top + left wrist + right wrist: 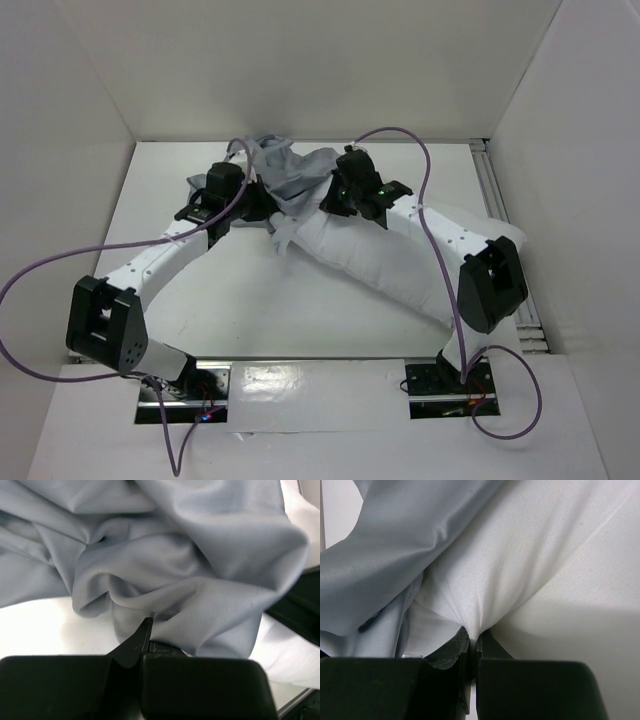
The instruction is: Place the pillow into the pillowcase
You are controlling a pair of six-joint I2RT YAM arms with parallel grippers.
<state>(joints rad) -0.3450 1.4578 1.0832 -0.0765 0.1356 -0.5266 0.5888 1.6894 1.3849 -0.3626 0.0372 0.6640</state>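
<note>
White bench (pixel 250 300), far edge: left fingers (pixel 145 636) pinch the pillowcase (pixel 190 570), right fingers (pixel 465 642) pinch the pillow (pixel 545 555). Insertion looks barely begun. Next, draw cloth over.

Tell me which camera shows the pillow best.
Top external: the pillow lies nearly whole, stretched under the right arm. Right wrist shows only a white fold pinched in the right gripper; left wrist only a sliver beside the pillowcase.
</note>
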